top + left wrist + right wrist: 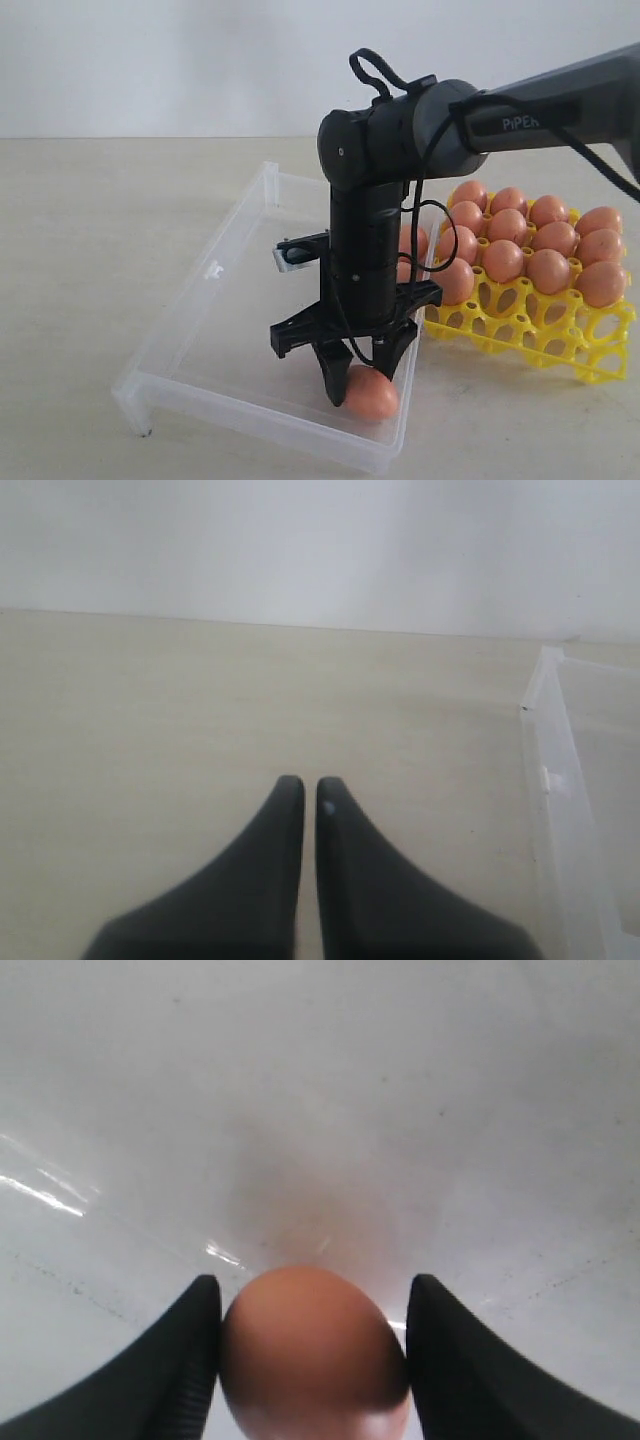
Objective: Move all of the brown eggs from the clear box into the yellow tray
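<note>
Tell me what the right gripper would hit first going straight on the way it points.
The right gripper meets the egg between its fingers, apparently touching both; beneath lies the box floor.

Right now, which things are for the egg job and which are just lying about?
For the job: smooth orange-brown egg between the right arm's black fingers; large clear plastic box; bright yellow plastic lattice tray; brown eggs already sitting in it.
Just there: left arm's black fingers, closed, above the beige table; white wall.
</note>
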